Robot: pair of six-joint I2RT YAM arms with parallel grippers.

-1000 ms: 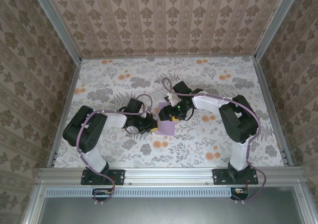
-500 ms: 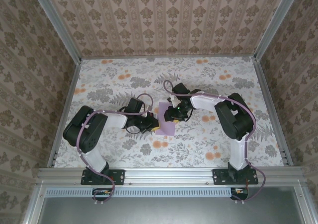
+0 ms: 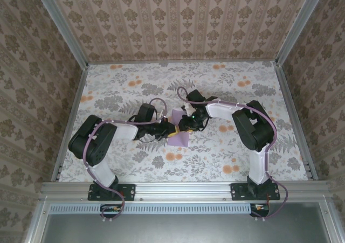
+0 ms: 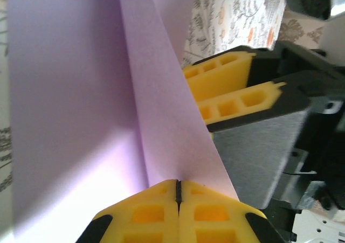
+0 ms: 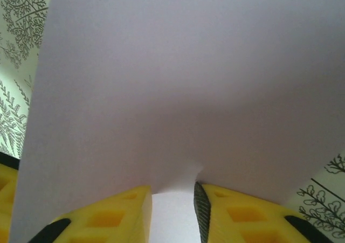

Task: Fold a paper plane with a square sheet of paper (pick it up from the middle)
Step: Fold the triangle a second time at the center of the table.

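Enclosure: patterned walls (image 3: pixel 178 22) on the left, far and right sides, with metal rails along the edges.

Worktop (image 3: pixel 237 87): floral surface, grey leaves and orange blossoms, spanning the floor of the enclosure.

Left arm (image 3: pixel 94 143): black, based at the near left and reaching right toward the centre. Right arm (image 3: pixel 253 127): black and white, based at the near right and bent back leftward to the same spot. The two wrists meet near the middle of the worktop.

The square sheet of paper (image 3: pixel 179 139): lavender, unmarked, at the centre of the worktop between the two wrists. It is no longer flat. A sharp crease runs along it and one panel stands up from the fold. Whether its near edge rests on the surface cannot be told.

Left pincer (image 4: pixel 178 185): yellow fingers pressed together, pinching the sheet on the raised panel, beside the crease line.

Right pincer (image 5: pixel 172 192): on the opposite, right side of the sheet, just beside the left one. Its yellow fingers stand a little apart, and an edge of the sheet sits in the gap between them without being clamped.
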